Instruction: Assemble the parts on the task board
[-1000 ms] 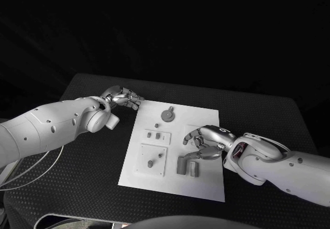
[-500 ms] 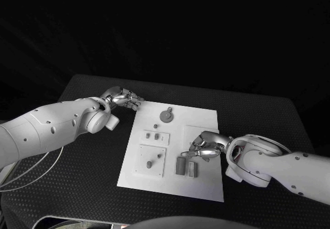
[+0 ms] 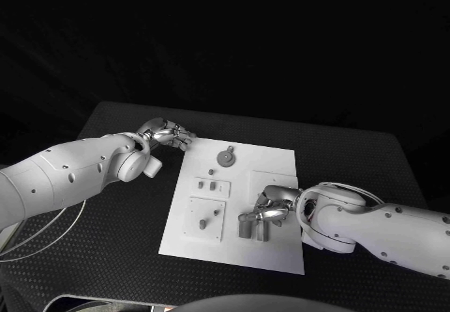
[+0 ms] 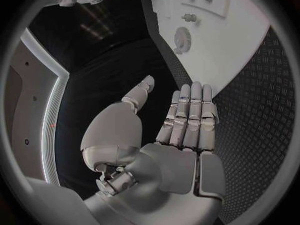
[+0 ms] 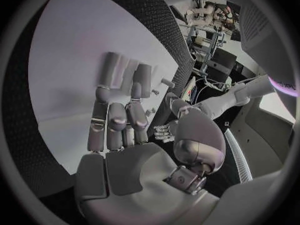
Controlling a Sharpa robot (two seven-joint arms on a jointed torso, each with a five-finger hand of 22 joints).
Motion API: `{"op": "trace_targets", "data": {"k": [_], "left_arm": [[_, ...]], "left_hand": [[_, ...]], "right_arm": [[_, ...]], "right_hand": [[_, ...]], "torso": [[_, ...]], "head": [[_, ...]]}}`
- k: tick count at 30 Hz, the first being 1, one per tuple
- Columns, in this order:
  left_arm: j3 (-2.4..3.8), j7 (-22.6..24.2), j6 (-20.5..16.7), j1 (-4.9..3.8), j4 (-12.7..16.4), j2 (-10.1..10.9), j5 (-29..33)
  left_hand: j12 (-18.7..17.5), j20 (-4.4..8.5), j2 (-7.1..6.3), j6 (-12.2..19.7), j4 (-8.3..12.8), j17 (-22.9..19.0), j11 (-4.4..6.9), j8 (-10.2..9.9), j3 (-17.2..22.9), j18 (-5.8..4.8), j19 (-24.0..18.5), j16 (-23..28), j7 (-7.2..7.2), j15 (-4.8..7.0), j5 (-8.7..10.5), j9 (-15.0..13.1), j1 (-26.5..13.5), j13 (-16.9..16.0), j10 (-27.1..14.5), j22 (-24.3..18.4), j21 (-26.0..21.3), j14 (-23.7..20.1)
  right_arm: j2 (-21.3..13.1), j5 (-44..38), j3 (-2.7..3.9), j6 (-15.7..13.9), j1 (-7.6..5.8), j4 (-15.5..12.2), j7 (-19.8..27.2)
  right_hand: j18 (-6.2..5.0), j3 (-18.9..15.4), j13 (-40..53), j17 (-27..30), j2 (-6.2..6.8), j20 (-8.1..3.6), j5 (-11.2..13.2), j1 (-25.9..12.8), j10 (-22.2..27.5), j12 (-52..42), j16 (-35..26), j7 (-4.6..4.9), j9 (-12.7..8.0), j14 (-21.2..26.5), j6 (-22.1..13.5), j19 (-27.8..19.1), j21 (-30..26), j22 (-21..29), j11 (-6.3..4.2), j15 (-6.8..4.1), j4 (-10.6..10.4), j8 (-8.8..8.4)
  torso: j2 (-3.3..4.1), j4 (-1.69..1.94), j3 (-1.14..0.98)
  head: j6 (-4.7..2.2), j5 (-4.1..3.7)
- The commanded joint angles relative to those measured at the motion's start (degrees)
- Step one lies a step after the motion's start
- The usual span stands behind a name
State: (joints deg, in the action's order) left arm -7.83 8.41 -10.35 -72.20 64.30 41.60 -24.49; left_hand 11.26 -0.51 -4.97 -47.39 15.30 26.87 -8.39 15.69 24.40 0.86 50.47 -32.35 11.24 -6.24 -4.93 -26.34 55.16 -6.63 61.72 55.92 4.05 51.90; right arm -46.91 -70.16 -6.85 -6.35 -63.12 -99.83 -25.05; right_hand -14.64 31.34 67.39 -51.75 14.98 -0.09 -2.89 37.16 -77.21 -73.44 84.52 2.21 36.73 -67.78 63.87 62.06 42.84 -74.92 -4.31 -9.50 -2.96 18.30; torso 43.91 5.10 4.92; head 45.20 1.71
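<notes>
Right hand (image 3: 265, 208) has moved down the task board (image 3: 272, 159) onto two upright grey blocks (image 3: 253, 227); fingers reaching, grip uncertain. Pickup looks imminent. Left hand (image 3: 166, 134) holds nothing, fingers straight, beside the board's corner.

A black table (image 3: 112, 214) with textured top.

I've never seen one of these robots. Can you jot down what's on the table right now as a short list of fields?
Surface: black table
Board: white task board in the middle of the table
Round part: gear-like disc at the board's far end
Upright parts: two grey blocks near the board's near end
Left hand: beside the board's far left corner, holding nothing
Right hand: over the board, fingers reaching down at the blocks; grasp unclear
</notes>
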Motion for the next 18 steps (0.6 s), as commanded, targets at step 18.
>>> {"op": "trace_targets", "data": {"k": [18], "left_arm": [[-0.11,0.0,1.1,-0.01,0.3,0.1,0.2]], "left_hand": [[0.1,-0.12,0.02,0.3,-0.3,0.2,0.17,-0.2,-0.3,0.22,-0.4,0.2,0.09,-0.13,0.40,0.1,-0.7,-0.1,-0.4,-0.1,-0.1,-0.3]], "right_arm": [[2.2,-9.7,-1.34,3.2,0.31,2.8,-3.9]], "right_hand": [[-0.36,0.6,-0.2,0.1,0.21,-0.10,-0.2,0.0,-0.5,0.3,0.4,-0.06,0.5,0.0,0.1,0.4,0.4,-1.1,0.08,-0.36,-1.5,0.14]], "torso": [[0.05,0.19,-0.07]], "head": [[0.16,0.73]]}}
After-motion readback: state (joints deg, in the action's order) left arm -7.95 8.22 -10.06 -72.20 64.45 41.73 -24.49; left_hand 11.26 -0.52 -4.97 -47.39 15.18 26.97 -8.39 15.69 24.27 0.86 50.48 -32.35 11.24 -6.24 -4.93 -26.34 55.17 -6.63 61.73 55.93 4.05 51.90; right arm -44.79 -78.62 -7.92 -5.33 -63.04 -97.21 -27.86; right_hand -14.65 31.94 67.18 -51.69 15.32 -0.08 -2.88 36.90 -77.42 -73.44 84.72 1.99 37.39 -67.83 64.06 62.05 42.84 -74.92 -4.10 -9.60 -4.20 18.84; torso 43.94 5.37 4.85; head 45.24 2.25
